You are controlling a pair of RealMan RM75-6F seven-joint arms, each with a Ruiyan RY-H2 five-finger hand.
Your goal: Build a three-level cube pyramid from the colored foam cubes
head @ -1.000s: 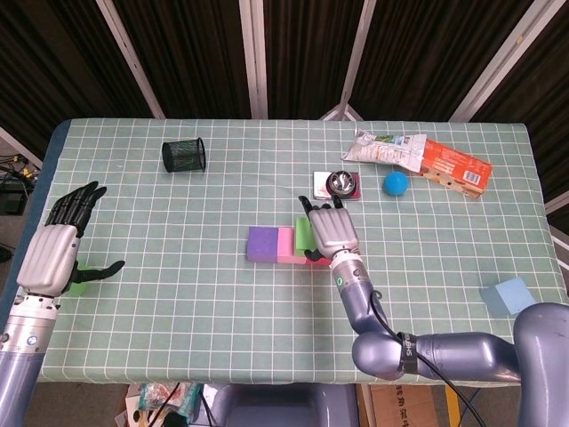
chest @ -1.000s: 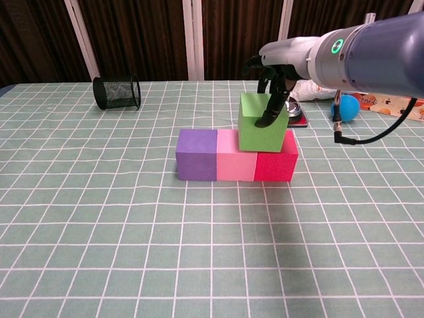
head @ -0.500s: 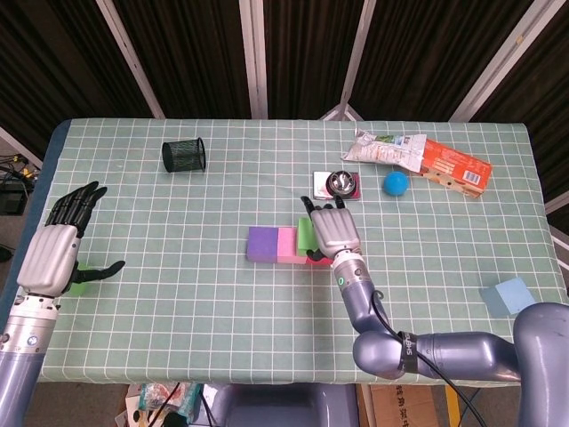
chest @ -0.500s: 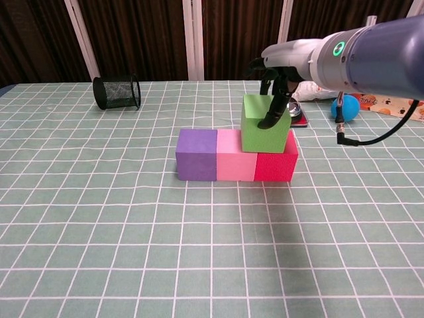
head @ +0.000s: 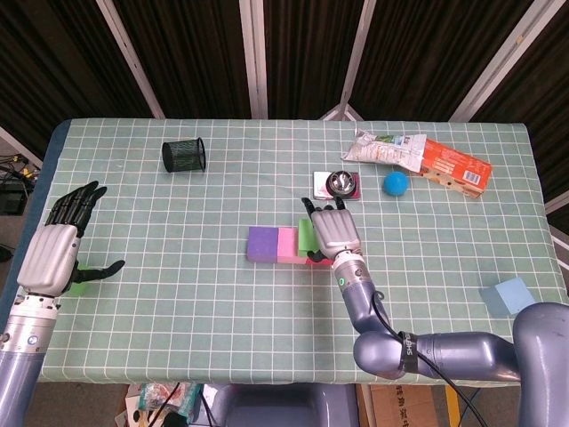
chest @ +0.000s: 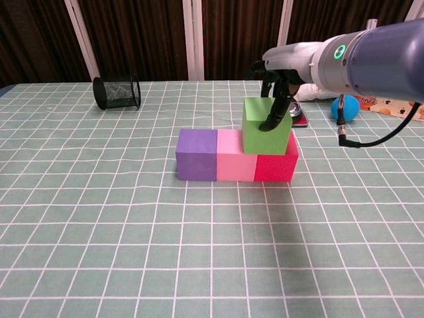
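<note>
A purple cube (chest: 197,154), a pink cube (chest: 236,156) and a red cube (chest: 276,165) stand in a touching row mid-table. A green cube (chest: 266,126) sits on top, mostly over the red cube and partly over the pink one. My right hand (chest: 281,79) grips the green cube from above, with fingers (chest: 273,119) down its front face. In the head view this right hand (head: 333,231) hides most of the red cube and part of the green cube (head: 306,235). My left hand (head: 58,249) hovers open at the table's left edge, over a small green piece (head: 78,286).
A light blue cube (head: 507,296) lies near the right front edge. A black mesh cup (head: 183,155) lies on its side at the back left. A metal object on a tray (head: 340,185), a blue ball (head: 396,183) and snack packets (head: 418,158) lie behind the row.
My right hand has shifted the green cube a little to the right and lower, so it now sits squarer over the red cube. The left hand has not moved.
</note>
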